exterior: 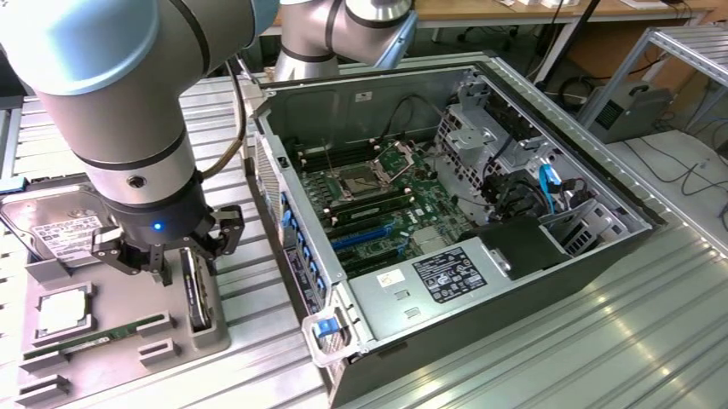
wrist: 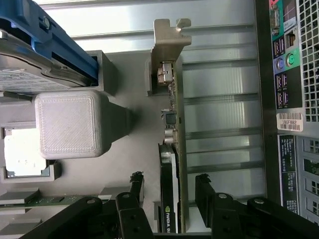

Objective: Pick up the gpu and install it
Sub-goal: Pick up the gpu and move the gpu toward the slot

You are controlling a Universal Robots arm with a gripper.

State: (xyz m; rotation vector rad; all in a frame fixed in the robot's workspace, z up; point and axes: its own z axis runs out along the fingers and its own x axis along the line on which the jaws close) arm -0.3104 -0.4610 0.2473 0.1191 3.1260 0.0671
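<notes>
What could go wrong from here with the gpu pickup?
1. The open jaws straddle the gpu well away from its metal bracket. If that grip is off-centre, the card might pivot when lifted.
2. One jaw faces the black fan shroud, so closing may land on an uneven surface and slip.
3. The card stands on edge in the gray holder, so a tilted lift could bind there.

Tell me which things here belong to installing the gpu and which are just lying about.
For the job: gpu, standing on edge in the grey holder; open gripper straddling it; open computer case.
Lying about: hard drive; memory stick; processor.
</notes>
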